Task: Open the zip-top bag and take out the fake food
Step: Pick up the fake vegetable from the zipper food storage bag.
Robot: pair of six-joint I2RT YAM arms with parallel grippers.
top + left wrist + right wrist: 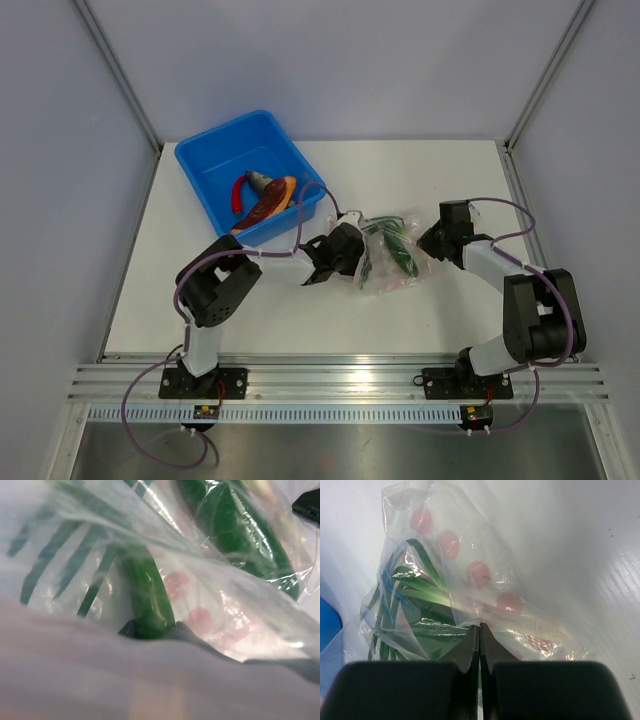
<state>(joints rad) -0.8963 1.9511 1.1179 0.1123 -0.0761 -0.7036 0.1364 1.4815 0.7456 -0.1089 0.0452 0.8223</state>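
Bag (392,262) is lying mid-desk (420,180) between both grippers: right gripper (432,243) is pinching its right edge, fully closed; left gripper (352,258) is sitting at its left end, green food (147,600) dead ahead rightward, grip unclear.

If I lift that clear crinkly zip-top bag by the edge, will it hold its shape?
Probably not: the clear crinkly zip-top bag is thin, creased film, so it should sag from the right gripper. The green toy vegetables inside look loose and would likely slide downward. Its glossy surface looks slippery.
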